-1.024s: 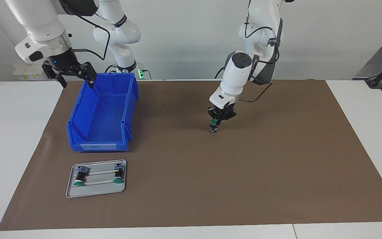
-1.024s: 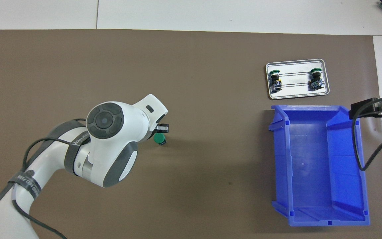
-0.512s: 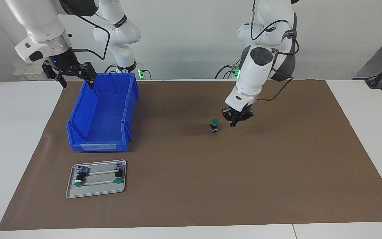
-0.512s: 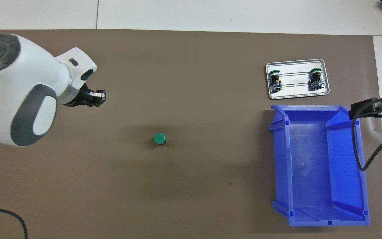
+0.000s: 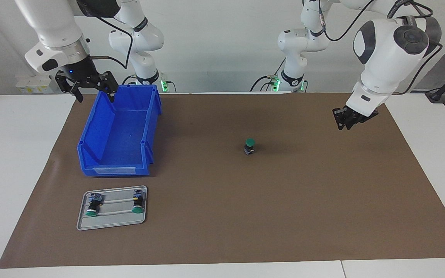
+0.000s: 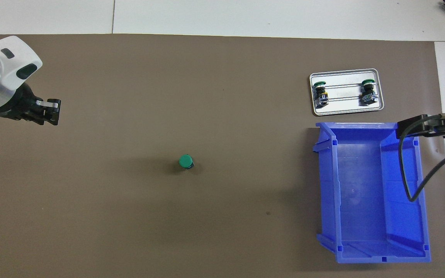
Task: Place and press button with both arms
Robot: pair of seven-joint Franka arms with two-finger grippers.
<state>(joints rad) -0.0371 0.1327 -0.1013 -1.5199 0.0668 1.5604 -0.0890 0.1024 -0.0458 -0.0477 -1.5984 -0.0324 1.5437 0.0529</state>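
Note:
The button (image 5: 249,146), green cap up on a black body, stands alone on the brown mat near the middle; it also shows in the overhead view (image 6: 186,161). My left gripper (image 5: 343,120) is open and empty in the air over the mat toward the left arm's end, well apart from the button; it also shows in the overhead view (image 6: 51,112). My right gripper (image 5: 93,92) is open and empty over the tray-side end of the blue bin (image 5: 118,131).
A grey tray (image 5: 111,219) holds two more green-capped buttons (image 5: 91,206) (image 5: 137,203), farther from the robots than the blue bin. The bin (image 6: 373,189) and tray (image 6: 346,112) sit toward the right arm's end. A brown mat (image 5: 245,216) covers the table.
My left gripper rose from the button and swung away toward the left arm's end of the table. The button stays standing. The right gripper shifted slightly over the bin's rim.

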